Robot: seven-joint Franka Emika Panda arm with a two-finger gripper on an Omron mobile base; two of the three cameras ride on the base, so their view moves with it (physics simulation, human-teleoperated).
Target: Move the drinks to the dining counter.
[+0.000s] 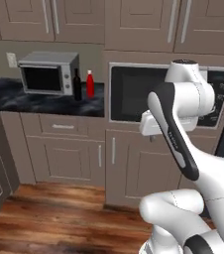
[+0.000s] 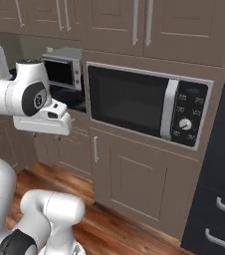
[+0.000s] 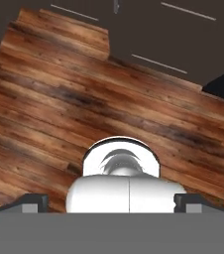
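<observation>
Two drinks, tall dark wine bottle [image 1: 77, 85] and slim red bottle [image 1: 90, 84], touching-close on black marble countertop [image 1: 15, 96] beside silver toaster oven [image 1: 48, 72], well apart from gripper [image 3: 112, 201]; gripper jaws spread wide, empty, facing wood floor [image 3: 59, 99].

Both base views look forward over the arm [image 1: 183, 134] at the built-in oven [image 1: 134, 94], one from behind-left, one from behind-right and closer to it. The hand view faces straight down at the wooden floor [image 3: 59, 99] before the oven's cabinets.
</observation>
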